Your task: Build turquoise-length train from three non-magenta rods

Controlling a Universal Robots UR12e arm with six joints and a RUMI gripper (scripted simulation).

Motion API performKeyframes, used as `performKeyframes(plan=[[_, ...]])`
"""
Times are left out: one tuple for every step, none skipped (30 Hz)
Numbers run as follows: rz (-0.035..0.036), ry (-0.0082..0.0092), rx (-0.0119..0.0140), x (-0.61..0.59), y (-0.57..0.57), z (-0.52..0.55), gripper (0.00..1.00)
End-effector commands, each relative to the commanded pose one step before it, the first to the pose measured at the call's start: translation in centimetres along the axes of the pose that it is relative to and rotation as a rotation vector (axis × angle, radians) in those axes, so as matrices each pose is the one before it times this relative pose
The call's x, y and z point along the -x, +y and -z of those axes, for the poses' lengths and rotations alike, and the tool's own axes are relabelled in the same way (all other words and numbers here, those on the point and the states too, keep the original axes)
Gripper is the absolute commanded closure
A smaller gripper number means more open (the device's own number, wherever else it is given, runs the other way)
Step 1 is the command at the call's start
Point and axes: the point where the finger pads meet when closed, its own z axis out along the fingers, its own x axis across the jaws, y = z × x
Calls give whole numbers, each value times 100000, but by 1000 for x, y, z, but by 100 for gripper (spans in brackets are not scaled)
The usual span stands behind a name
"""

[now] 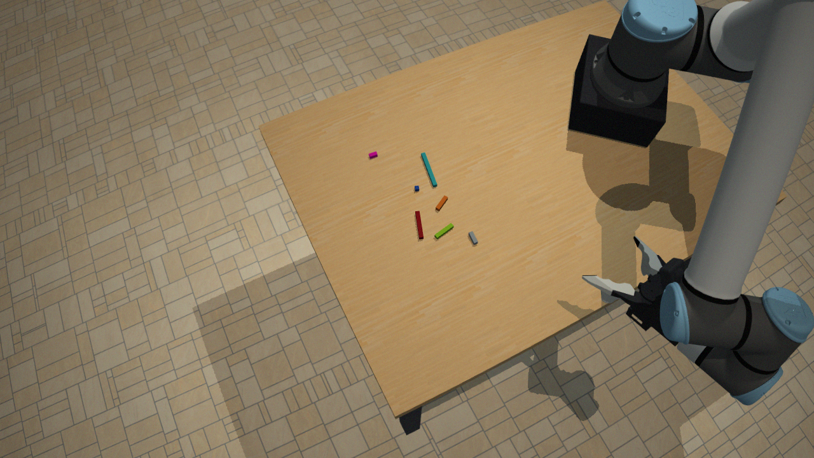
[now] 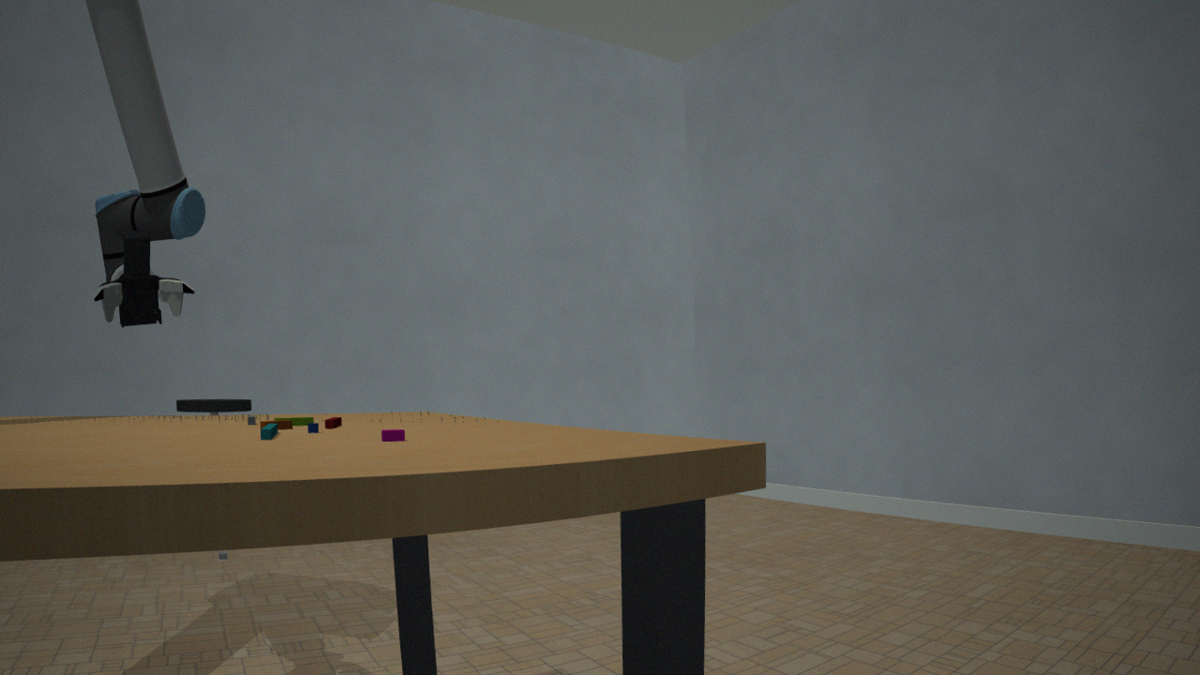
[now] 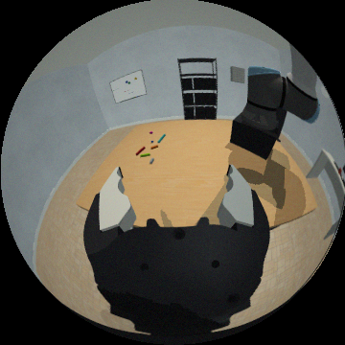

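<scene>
Several rods lie apart near the middle of the wooden table [image 1: 512,170]. The turquoise rod [image 1: 428,168] [image 2: 268,431] [image 3: 161,138] is the longest. A blue cube [image 1: 416,188] [image 2: 312,427] sits just left of its near end. An orange rod [image 1: 441,202], a red rod [image 1: 418,224] [image 2: 333,422] [image 3: 140,150], a lime rod [image 1: 444,230] [image 3: 145,155] and a grey rod [image 1: 472,237] [image 3: 151,161] lie nearer. A magenta rod [image 1: 372,154] [image 2: 392,434] lies apart on the far left. My gripper [image 1: 614,261] [image 2: 141,300] [image 3: 174,166] is open and empty, high above the table's near right edge.
The arm's black base [image 1: 617,111] stands on the table's far right part. The table's front edge [image 1: 483,370] is close below the gripper. A tiled floor [image 1: 142,228] surrounds the table.
</scene>
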Motion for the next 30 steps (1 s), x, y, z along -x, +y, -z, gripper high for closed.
performKeyframes(plan=[[2544, -1520, 5820, 404, 254, -829, 0], [650, -207, 1404, 75, 89, -240, 0], [679, -257, 1466, 83, 82, -248, 0], [707, -313, 1523, 91, 73, -256, 0], [733, -374, 1575, 99, 62, -262, 0], [757, -441, 1622, 107, 49, -267, 0], [780, -512, 1662, 114, 34, -271, 0], [0, 0, 0, 0, 0, 0, 0], [0, 0, 0, 0, 0, 0, 0], [800, -588, 1695, 121, 16, -274, 0], [828, -423, 1776, 107, 42, -304, 0], [855, -263, 1869, 95, 69, -335, 0], [876, -348, 1905, 104, 52, -335, 0], [896, -439, 1933, 113, 33, -334, 0], [915, -535, 1954, 120, 11, -330, 0], [0, 0, 0, 0, 0, 0, 0], [932, -636, 1965, 127, -12, -325, 0], [948, -740, 1968, 133, -37, -318, 0], [988, -273, 2193, 100, 23, -410, 0], [0, 0, 0, 0, 0, 0, 0], [1010, -348, 2230, 107, 8, -409, 0], [1030, -478, 2236, 117, -16, -397, 0], [0, 0, 0, 0, 0, 0, 0], [1048, -613, 2232, 126, -41, -382, 0], [0, 0, 0, 0, 0, 0, 0], [0, 0, 0, 0, 0, 0, 0], [1067, -750, 2215, 133, -67, -366, 0], [1084, -730, 2249, 128, -79, -377, 0], [1093, -266, 2482, 91, -49, -471, 0], [1115, -434, 2469, 105, -71, -448, 0]])
